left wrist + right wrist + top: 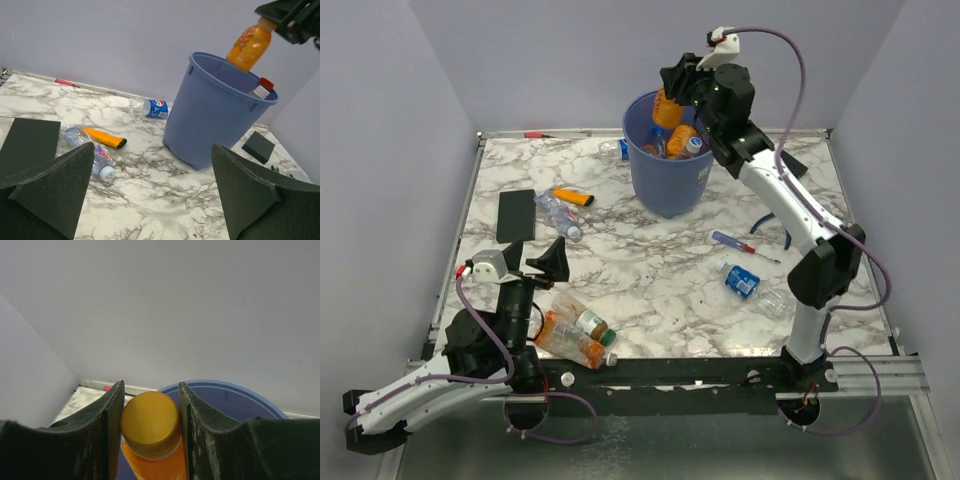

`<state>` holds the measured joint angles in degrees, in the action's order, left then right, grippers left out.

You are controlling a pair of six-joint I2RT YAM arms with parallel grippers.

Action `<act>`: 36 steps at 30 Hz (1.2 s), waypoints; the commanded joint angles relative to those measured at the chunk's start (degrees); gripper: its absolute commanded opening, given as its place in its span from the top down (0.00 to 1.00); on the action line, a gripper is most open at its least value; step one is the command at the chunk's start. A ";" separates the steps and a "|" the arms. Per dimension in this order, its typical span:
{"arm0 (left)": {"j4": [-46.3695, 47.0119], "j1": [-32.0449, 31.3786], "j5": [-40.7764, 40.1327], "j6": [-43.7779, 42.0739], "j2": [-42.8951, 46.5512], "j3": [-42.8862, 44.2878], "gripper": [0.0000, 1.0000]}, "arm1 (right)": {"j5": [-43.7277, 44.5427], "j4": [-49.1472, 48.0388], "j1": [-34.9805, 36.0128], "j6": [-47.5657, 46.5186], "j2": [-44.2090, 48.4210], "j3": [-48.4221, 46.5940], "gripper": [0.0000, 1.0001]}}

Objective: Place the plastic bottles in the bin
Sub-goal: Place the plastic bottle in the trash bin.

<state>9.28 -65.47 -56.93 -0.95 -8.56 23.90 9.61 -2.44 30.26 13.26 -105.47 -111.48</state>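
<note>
Your marble table (650,270) fills the middle of the top view. The bin (665,180) stands upper centre on it, and at least two bottles already lie inside, one orange (682,140), one with a red cap (262,87); no writing can be read on either.

Your right arm rises from the lower right and reaches up and left over the bin. The right gripper (672,85) pinches the gold cap (150,422) of an orange bottle (248,46), which hangs neck-up over the bin's rim. Its label is too blurred to read.

Your left arm lies low at the lower left, wrist pointing up-frame. The left gripper (552,262) is spread wide and has hold of nothing.

A flat black slab (516,214) lies at centre left, another (258,146) to the right of the bin.

- Two bottles (582,320) (575,345) lie just right of your left arm, the nearer orange-labelled.
- A crushed clear bottle (102,160) with red lettering you can't make out lies against an orange tool (104,137).
- A blue-labelled bottle (741,280) lies at lower right.
- A Pepsi-labelled bottle (155,107) lies left of the bin, at the far edge.

A screwdriver (745,245) lies right of centre.
</note>
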 commanded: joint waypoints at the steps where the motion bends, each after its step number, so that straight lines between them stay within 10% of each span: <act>1: -1.42 -0.01 -3.30 -1.77 0.22 -0.11 0.01 | 1.59 -7.46 -0.42 -4.97 -7.32 -3.44 1.00; 12: -1.48 -0.01 -1.80 -1.27 -4.77 0.26 0.01 | 0.46 -15.07 -0.47 -4.26 -14.07 4.02 0.97; 17: -1.36 -0.01 -1.18 -1.33 -5.43 0.27 0.01 | -3.29 -5.58 -0.47 -0.67 -14.20 0.74 0.44; 21: -1.37 0.00 -1.03 -1.28 -5.60 0.17 0.01 | -4.18 -4.14 -0.47 1.68 -11.25 0.74 0.30; 30: -3.02 0.04 -0.85 0.16 -9.13 0.97 0.01 | -5.89 5.47 -0.38 5.39 -1.92 -7.32 0.21; 36: -4.85 -0.01 -1.98 4.31 -11.76 2.35 0.01 | -9.14 2.96 -0.42 10.10 18.30 14.08 0.22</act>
<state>6.50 -65.47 -58.26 0.03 -19.14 24.03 3.81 0.91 29.69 19.53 -100.27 -109.54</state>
